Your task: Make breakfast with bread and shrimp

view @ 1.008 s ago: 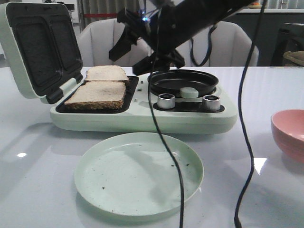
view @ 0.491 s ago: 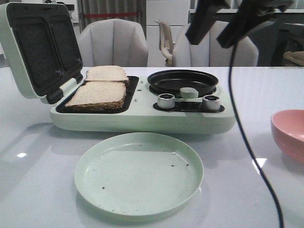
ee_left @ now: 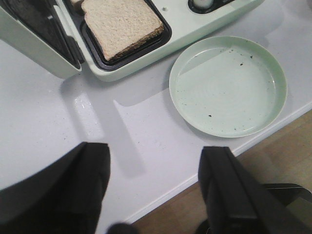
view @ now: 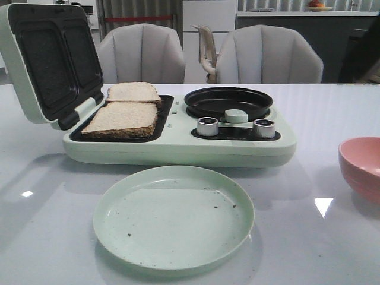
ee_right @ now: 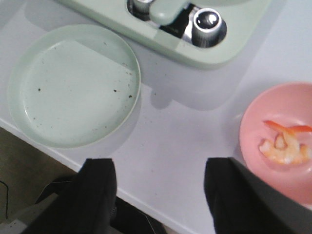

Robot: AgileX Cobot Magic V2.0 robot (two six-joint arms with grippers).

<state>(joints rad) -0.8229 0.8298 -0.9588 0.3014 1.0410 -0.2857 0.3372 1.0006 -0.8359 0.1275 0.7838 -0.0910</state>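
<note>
pale bread (view: 120, 117) lies as two slices in the open toasting tray of the green breakfast maker (view: 178, 148), while the shrimp (ee_right: 285, 146) rest in the pink bowl (ee_right: 253, 122) on the counter (view: 332, 119), well apart from the empty black pan (view: 228, 101); the step in hand is judged to be fetching shrimp for the pan; the left gripper (ee_left: 156, 187) and the right gripper (ee_right: 161, 195) are both partly open with nothing held; the next move is judged to call for the right gripper to be lowered over the bowl; the bowl is cut off in the front view, so its contents are hidden there; specks on the green plate (view: 173, 217) cannot be identified.
</note>
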